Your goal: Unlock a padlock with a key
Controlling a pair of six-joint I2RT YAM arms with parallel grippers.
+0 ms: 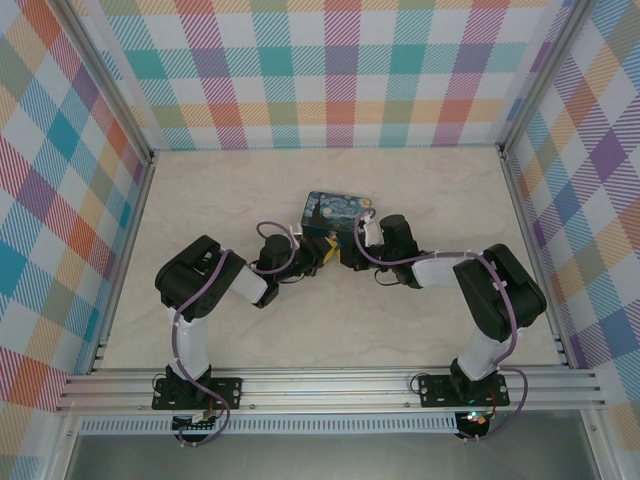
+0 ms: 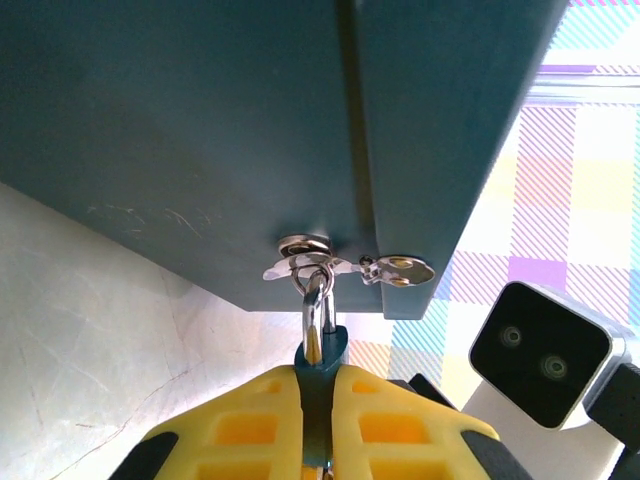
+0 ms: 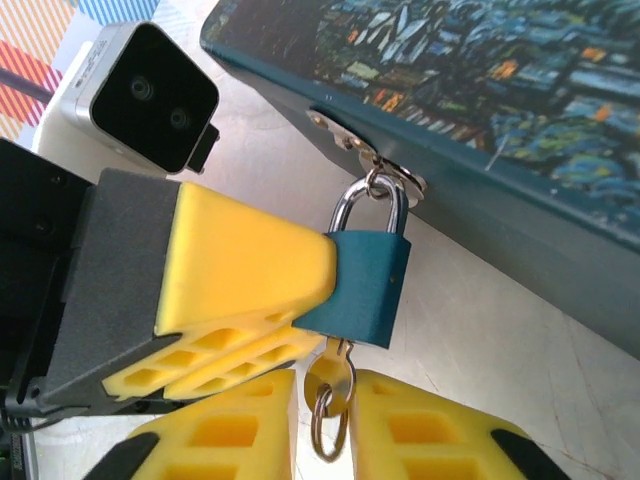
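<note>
The left gripper [image 2: 318, 400] is clamped tight on the blue body of the padlock [image 3: 365, 285], which hangs from the tin [image 3: 520, 100] at its 12 o'clock, while the right gripper [image 3: 322, 430] flanks the key [image 3: 330, 372] at the padlock's 6 o'clock, fingers slightly apart and its hold on the key unclear.

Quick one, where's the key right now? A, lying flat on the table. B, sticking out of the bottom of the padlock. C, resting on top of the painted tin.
B: in the right wrist view the key sits in the underside of the padlock with its ring dangling below, and the left pincer clamps the padlock's body.
</note>
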